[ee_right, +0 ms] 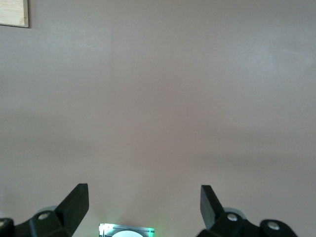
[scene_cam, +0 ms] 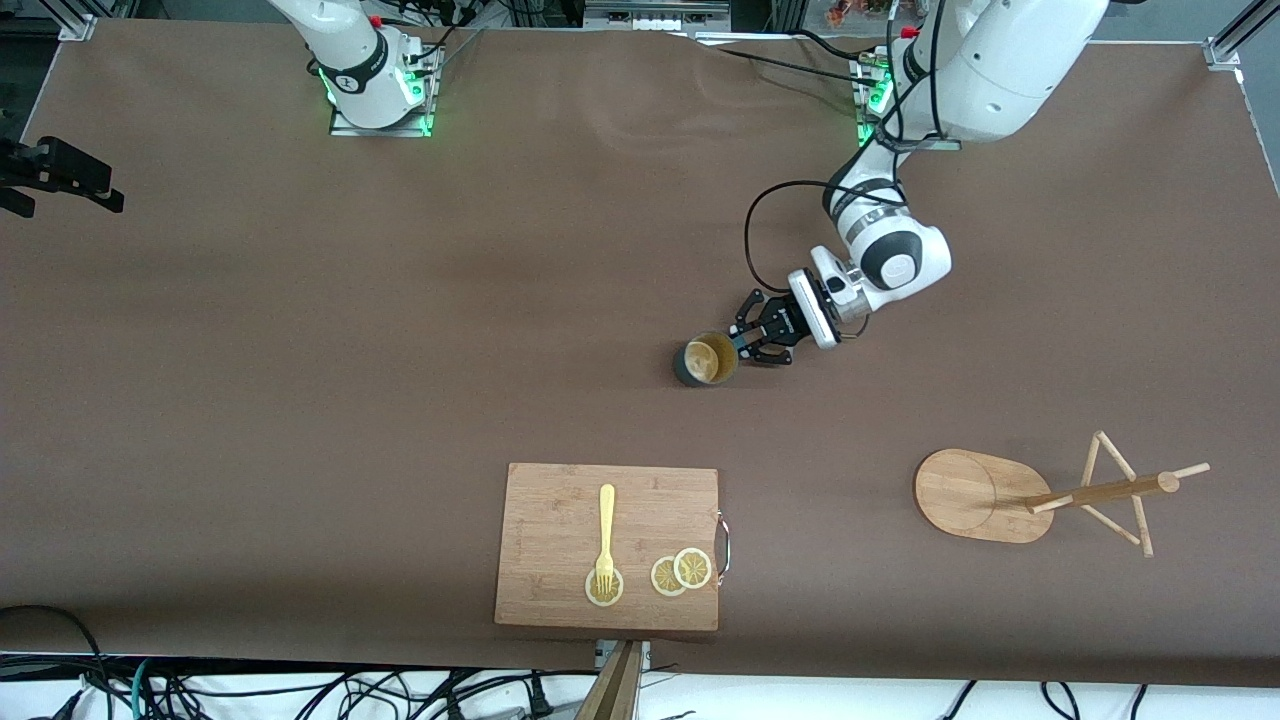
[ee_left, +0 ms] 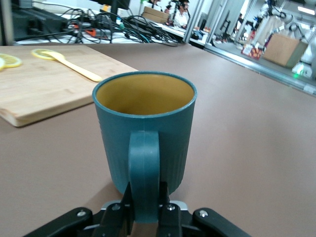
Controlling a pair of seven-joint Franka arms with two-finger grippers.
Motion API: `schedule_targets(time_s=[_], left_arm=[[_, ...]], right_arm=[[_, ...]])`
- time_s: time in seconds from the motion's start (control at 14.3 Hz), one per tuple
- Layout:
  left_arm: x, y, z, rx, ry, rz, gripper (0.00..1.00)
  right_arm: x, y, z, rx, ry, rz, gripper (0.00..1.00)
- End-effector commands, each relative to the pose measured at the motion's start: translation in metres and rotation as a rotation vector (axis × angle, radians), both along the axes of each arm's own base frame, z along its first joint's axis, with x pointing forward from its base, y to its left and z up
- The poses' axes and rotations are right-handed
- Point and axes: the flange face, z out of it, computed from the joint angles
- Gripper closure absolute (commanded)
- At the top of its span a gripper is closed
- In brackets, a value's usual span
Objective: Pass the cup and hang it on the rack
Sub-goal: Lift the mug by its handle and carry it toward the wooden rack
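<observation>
The teal-blue cup (scene_cam: 706, 361) stands upright on the brown table near its middle, its tan inside showing. My left gripper (scene_cam: 748, 341) is low beside the cup, on the side toward the left arm's base, and is shut on the handle. In the left wrist view the cup (ee_left: 145, 118) fills the middle, and the gripper (ee_left: 144, 191) has a finger pressed on each side of the handle. The bamboo rack (scene_cam: 975, 495) stands toward the left arm's end, nearer the front camera, its pegs bare. My right gripper (ee_right: 144, 196) is open and empty, high over bare table; the front view shows it at its far left edge.
A wooden cutting board (scene_cam: 608, 545) lies at the front edge, nearer the front camera than the cup, with a yellow fork (scene_cam: 605, 530) and lemon slices (scene_cam: 681, 572) on it. It also shows in the left wrist view (ee_left: 44, 89). The black device (scene_cam: 55, 175) at the right arm's end is my right gripper.
</observation>
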Motion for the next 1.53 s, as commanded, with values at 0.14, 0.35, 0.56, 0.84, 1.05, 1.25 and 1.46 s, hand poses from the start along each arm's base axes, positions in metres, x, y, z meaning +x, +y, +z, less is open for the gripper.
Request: schedule_targets(time_s=[0.14, 0.35, 0.56, 0.84, 1.05, 1.25, 1.46], left_arm=[[0.02, 0.039, 0.068, -0.105, 0.177, 0.077, 1.0], [0.033, 0.071, 0.095, -0.256, 0.372, 0.085, 1.0], [0.046, 0.127, 0.126, -0.273, 0.505, 0.062, 1.0], [0.045, 0.206, 0.152, -0.368, 0.679, 0.033, 1.0], [0.044, 0.26, 0.171, -0.482, 0.823, 0.039, 1.0], [0.047, 0.293, 0.192, -0.563, 0.921, 0.041, 1.0], [0.044, 0.33, 0.204, -0.639, 1.062, 0.101, 1.0]], right_arm=[[0.0, 0.002, 0.003, 0.001, -0.005, -0.002, 0.0], [-0.001, 0.002, 0.003, 0.002, -0.002, -0.002, 0.0], [-0.002, 0.001, 0.003, 0.002, 0.001, -0.004, 0.0], [-0.002, 0.002, 0.003, 0.002, 0.002, -0.002, 0.0], [-0.002, 0.001, 0.003, 0.003, 0.004, -0.004, 0.0], [-0.002, 0.002, 0.003, 0.002, 0.004, -0.002, 0.0], [-0.002, 0.002, 0.002, 0.003, 0.007, -0.002, 0.0]])
